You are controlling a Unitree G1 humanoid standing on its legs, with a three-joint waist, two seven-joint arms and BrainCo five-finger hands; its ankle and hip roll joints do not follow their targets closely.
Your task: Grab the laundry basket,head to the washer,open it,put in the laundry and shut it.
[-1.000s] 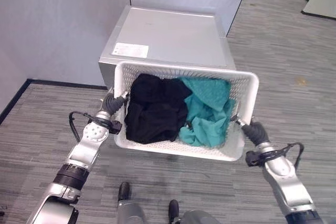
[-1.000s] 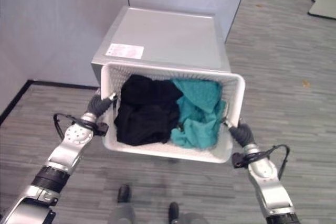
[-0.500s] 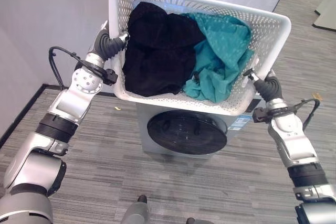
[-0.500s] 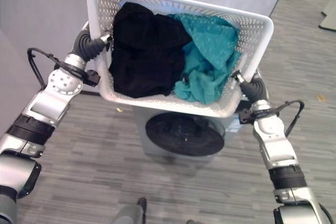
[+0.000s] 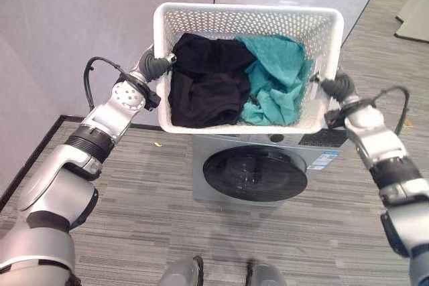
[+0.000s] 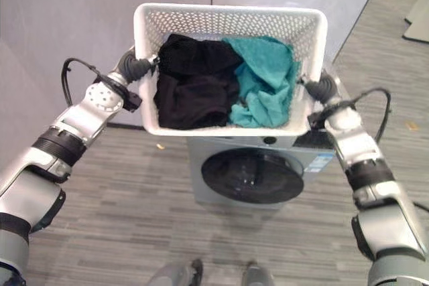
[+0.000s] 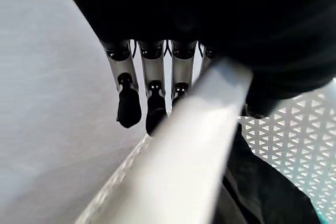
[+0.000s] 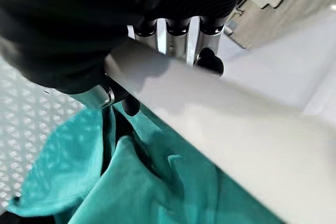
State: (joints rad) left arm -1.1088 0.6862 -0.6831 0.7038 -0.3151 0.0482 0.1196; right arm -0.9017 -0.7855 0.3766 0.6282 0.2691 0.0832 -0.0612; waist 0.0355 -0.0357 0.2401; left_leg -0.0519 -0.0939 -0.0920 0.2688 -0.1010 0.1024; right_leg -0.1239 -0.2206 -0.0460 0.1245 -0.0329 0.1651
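I hold a white perforated laundry basket (image 5: 248, 19) level at chest height, above the silver washer (image 5: 315, 159). Black clothes (image 5: 204, 88) fill its left half and a teal cloth (image 5: 280, 84) its right half. My left hand (image 5: 154, 67) is shut on the basket's left rim (image 7: 184, 150), with its fingers (image 7: 128, 106) curled over the edge. On the opposite side my right hand (image 5: 340, 86) is shut on the right rim (image 8: 226, 124), fingers (image 8: 210, 62) wrapped round it beside the teal cloth (image 8: 105, 182). The washer's round dark door (image 5: 255, 173) is shut.
A grey partition wall (image 5: 87, 25) stands behind the washer, with a black skirting strip (image 5: 33, 149) at the left. Grey plank floor (image 5: 134, 226) lies in front, with a small scrap (image 5: 157, 144) on it. Open floor stretches away at the far right (image 5: 395, 58).
The basket has been lifted from in front of the washer to over its top, baring the washer's front. The basket, tilted half a second ago, is now level, and both hands keep their hold.
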